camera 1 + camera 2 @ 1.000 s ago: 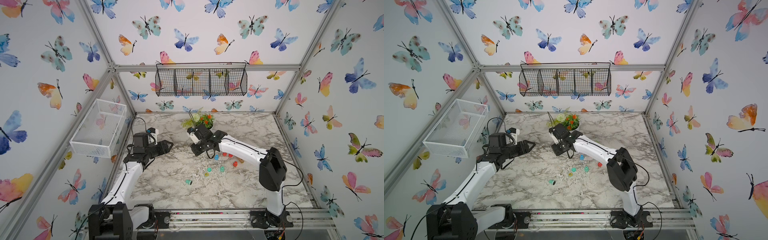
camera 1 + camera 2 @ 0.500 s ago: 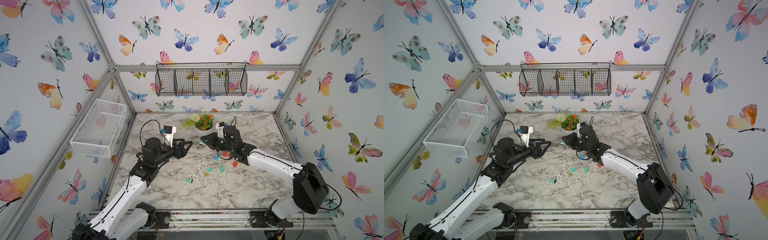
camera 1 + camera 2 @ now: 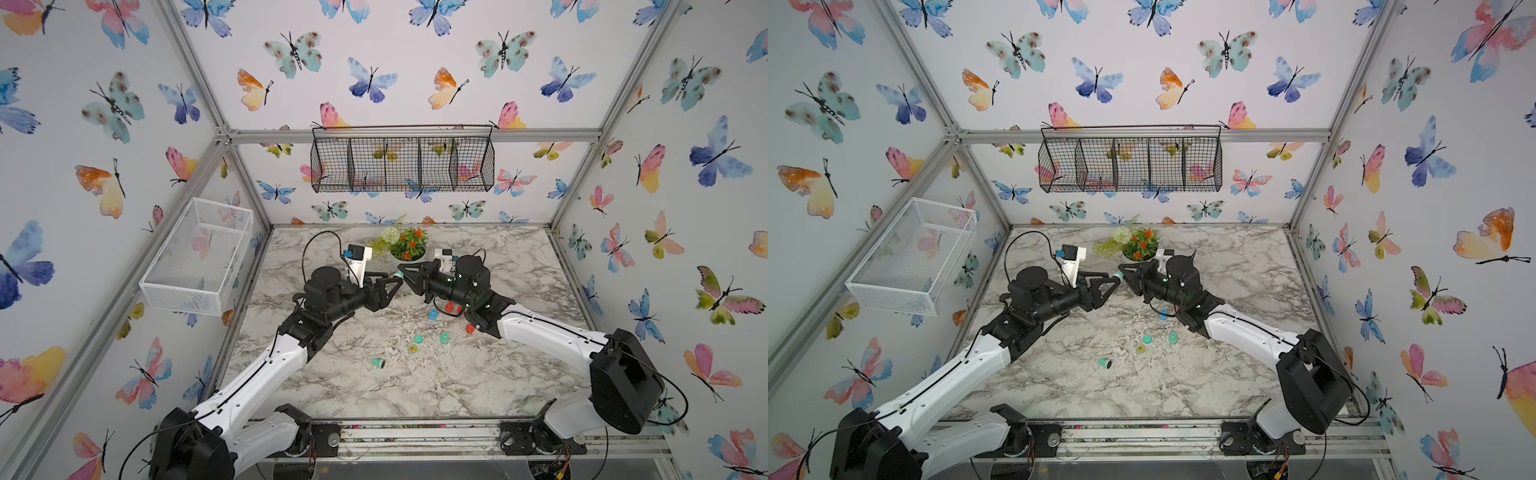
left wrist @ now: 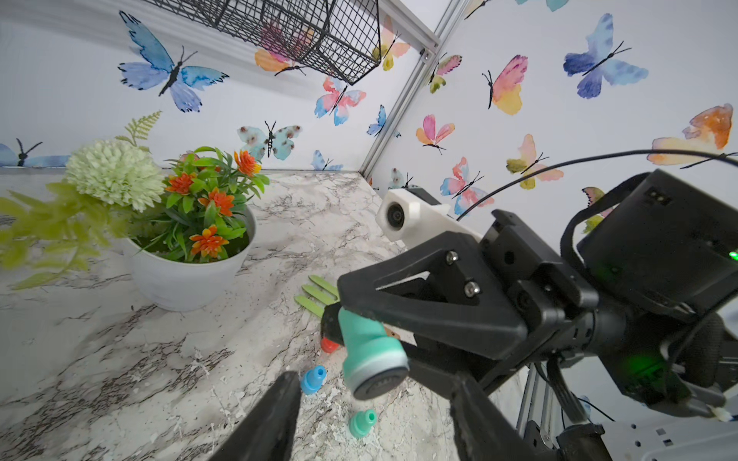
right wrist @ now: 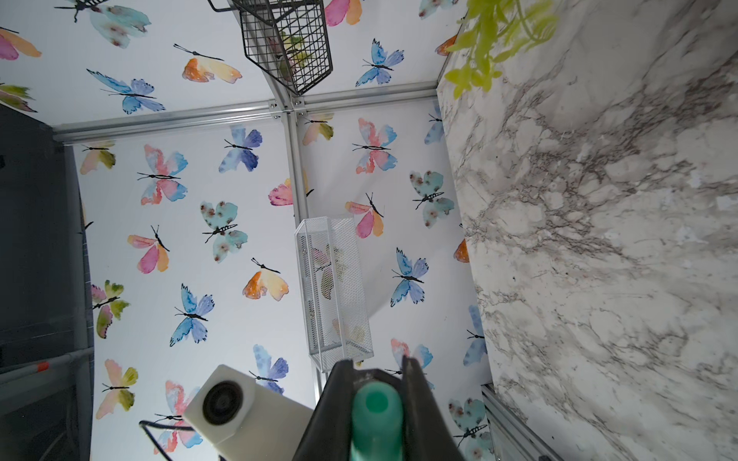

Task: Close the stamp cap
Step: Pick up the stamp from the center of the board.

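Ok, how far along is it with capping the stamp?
Done: the right gripper is shut on the teal stamp, lifted off the marble table. In hand: the open, empty left gripper faces the stamp's end. Left: its dark face is bare; what looks like the cap lies on the table.

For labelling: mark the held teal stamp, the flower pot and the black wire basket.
teal stamp (image 4: 361, 343): left wrist view, its teal body.
flower pot (image 4: 187, 279): left wrist view, white wall.
black wire basket (image 3: 401, 176): a top view, front mesh.

arms (image 3: 270, 361): white links, black joints | right tool (image 4: 361, 335): black, silver screws | cable (image 4: 575, 160): black | wrist camera (image 4: 403, 217): white
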Available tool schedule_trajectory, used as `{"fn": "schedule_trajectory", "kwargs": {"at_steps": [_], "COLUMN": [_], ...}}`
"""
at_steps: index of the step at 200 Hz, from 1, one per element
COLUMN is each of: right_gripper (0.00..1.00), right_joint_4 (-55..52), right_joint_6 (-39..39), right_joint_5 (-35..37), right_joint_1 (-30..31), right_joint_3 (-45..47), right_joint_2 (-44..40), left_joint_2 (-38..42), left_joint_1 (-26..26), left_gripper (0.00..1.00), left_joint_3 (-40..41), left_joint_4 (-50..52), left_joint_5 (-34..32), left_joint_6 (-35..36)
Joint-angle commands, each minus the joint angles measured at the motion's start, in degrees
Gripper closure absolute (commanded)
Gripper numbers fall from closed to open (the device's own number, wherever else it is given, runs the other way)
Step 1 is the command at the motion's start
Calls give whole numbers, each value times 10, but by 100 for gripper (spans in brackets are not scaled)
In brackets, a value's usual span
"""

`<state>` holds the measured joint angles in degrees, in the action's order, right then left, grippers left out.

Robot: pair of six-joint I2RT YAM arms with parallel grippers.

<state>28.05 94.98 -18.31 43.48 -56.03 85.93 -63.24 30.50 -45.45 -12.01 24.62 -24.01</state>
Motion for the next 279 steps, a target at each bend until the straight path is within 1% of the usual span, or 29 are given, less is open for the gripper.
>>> {"fn": "schedule_trajectory", "kwargs": {"at_steps": [1, 18, 77, 98, 120, 193, 241, 279], "right_gripper": [98, 98, 98, 98, 98, 98, 98, 98], "right_joint_4": [24, 20, 20, 21, 23, 19, 19, 20], "right_joint_6": [17, 16, 15, 16, 17, 13, 12, 10], "right_joint_5": [-11, -11, -11, -12, -12, -9, -10, -18], "right_joint_1": [3, 3, 3, 3, 3, 3, 3, 3], "right_joint_3": [5, 6, 8, 8, 7, 9, 7, 4], "right_joint_2": [-9, -11, -12, -11, -10, -13, -11, -7], "left_joint_2": [-19, -28, -43, -42, -40, -39, -42, -46], "left_joint_1": [13, 16, 20, 22, 24, 25, 25, 25], "left_gripper": [40, 43, 56, 56, 52, 49, 52, 61], "left_joint_3": [-24, -31, -46, -42, -36, -25, -22, -28], "left_joint_4": [-4, -3, 7, 12, 15, 12, 11, 13], "left_joint_5": [-35, -55, -75, -73, -67, -40, -38, -47], "left_joint_6": [9, 6, 16, 18, 19, 17, 16, 15]}}
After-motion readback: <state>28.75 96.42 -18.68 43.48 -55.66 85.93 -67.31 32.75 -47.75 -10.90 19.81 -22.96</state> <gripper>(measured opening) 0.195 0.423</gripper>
